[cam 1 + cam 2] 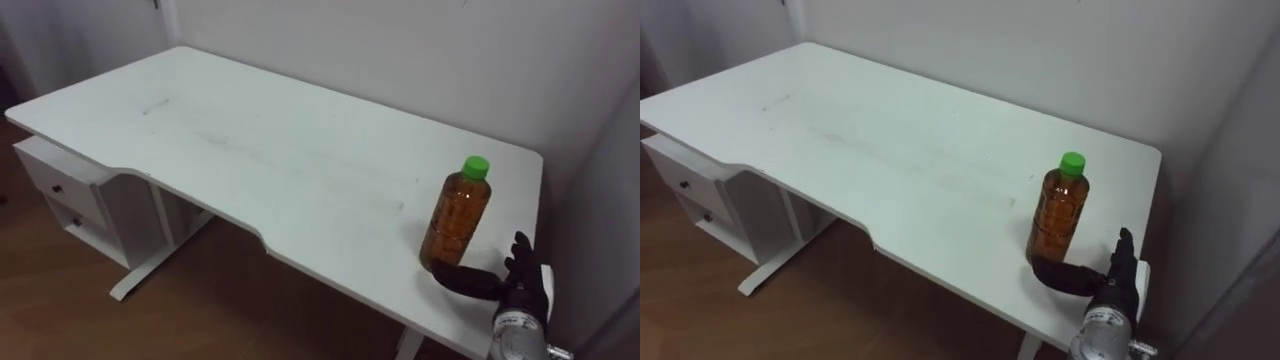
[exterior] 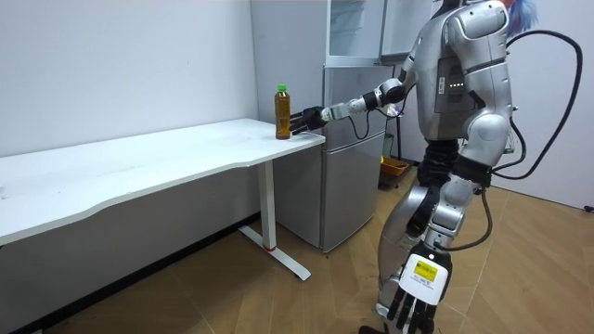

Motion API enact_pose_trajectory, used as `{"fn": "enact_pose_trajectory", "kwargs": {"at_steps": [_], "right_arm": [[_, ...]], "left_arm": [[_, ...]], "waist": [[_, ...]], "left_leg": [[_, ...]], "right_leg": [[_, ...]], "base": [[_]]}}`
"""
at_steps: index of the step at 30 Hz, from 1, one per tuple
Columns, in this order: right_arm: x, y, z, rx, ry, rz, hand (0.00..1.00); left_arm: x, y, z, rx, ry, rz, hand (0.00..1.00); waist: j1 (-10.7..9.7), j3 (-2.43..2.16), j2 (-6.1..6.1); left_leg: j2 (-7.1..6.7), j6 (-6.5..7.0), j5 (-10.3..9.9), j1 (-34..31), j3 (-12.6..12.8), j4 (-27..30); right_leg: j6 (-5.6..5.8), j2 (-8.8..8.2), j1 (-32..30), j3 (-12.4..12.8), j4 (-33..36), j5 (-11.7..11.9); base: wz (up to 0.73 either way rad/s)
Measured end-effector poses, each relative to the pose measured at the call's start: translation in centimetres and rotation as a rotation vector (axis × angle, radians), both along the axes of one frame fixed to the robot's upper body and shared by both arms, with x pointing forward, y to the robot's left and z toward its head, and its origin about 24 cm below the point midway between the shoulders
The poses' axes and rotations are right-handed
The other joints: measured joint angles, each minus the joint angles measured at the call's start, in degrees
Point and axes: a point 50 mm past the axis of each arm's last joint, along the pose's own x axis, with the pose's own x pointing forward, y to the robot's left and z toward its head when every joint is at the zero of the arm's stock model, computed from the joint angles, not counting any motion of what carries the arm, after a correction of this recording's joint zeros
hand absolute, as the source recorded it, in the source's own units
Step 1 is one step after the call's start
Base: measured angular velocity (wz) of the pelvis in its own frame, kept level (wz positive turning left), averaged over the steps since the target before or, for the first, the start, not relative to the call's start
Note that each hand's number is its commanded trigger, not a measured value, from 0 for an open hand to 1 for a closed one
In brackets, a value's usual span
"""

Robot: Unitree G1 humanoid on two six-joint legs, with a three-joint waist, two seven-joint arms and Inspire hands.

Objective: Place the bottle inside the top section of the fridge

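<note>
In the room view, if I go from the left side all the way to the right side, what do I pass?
table → bottle → right hand → fridge → left hand, hanging low by the floor

a white tabletop (image 1: 250,150) with a curved front edge stands against a pale wall (image 1: 400,50); a white drawer unit (image 1: 65,190) sits under its left end, on wooden floor (image 1: 60,310).
</note>
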Motion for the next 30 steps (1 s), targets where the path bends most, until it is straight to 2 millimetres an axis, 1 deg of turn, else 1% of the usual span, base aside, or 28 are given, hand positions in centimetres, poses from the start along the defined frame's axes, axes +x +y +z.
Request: {"fn": "enact_pose_trajectory", "kwargs": {"at_steps": [5,12,16,18,19,21,24,26,30], "right_arm": [[0.0,0.0,0.1,-0.001,-0.01,-0.013,0.0],[0.4,0.1,0.8,-0.003,-0.032,-0.023,0.0],[0.6,0.2,1.2,-0.003,-0.047,-0.012,0.0],[0.6,0.3,1.3,0.0,-0.053,0.003,0.0],[0.7,0.4,1.4,0.0,-0.055,0.011,0.0],[0.8,0.5,1.6,0.001,-0.062,0.017,0.0],[1.2,0.7,2.3,0.004,-0.078,0.029,0.0],[1.5,1.1,3.1,0.009,-0.107,0.041,0.0],[1.6,1.9,3.9,0.002,-0.148,0.076,0.0]], "left_arm": [[-0.1,0.0,0.0,-0.018,-0.006,0.032,0.0],[-0.1,-0.1,-0.1,-0.032,-0.01,0.042,0.0],[0.3,-0.1,0.0,-0.033,-0.022,0.038,0.0],[0.3,-0.1,0.0,-0.032,-0.021,0.038,0.0],[0.2,0.0,0.0,-0.031,-0.017,0.039,0.0],[0.1,0.0,-0.1,-0.031,-0.01,0.041,0.0],[-0.3,0.2,-0.1,-0.031,0.0,0.06,0.0],[-0.6,0.5,-0.1,-0.029,0.007,0.075,0.0],[-1.2,0.8,-0.1,-0.024,0.018,0.083,0.0]], "waist": [[0.02,0.2,0.25],[0.39,0.21,0.27],[1.41,0.16,0.14],[1.43,0.16,0.0],[1.43,0.07,-0.22],[1.44,0.12,-0.43],[1.42,0.11,-0.77],[1.42,0.08,-1.03],[1.46,0.09,-1.04]], "left_leg": [[-0.02,0.0,0.0,-0.14,-0.21,0.01],[0.0,-0.03,0.02,-1.24,-0.23,0.4],[0.03,0.02,0.07,-1.5,0.11,0.38],[-0.02,0.08,0.12,-1.51,0.1,0.17],[-0.08,0.13,0.3,-1.49,0.11,-0.16],[-0.12,0.16,0.37,-1.56,0.11,-0.22],[-0.14,0.18,0.39,-1.57,0.16,-0.2],[-0.13,0.17,0.4,-1.47,0.16,-0.16],[-0.17,0.18,0.4,-1.07,0.17,-0.1]], "right_leg": [[0.01,0.03,-0.04,-0.08,-0.01,-0.01],[-0.01,0.08,-1.17,0.24,0.21,0.0],[-0.09,-0.34,-2.01,0.25,1.18,-0.14],[-0.07,-0.56,-2.03,-0.01,1.29,-0.18],[-0.06,-0.64,-2.14,-0.1,1.37,-0.19],[-0.06,-0.71,-2.31,-0.11,1.58,-0.19],[0.0,-0.88,-2.47,-0.2,2.01,-0.29],[-0.01,-0.88,-2.25,-0.63,1.96,-0.31],[-0.01,-0.83,-1.67,-0.76,1.74,-0.3]], "base": [[0.0],[0.0],[-0.04],[0.0],[0.0],[0.0],[0.0],[0.0],[0.01]]}}
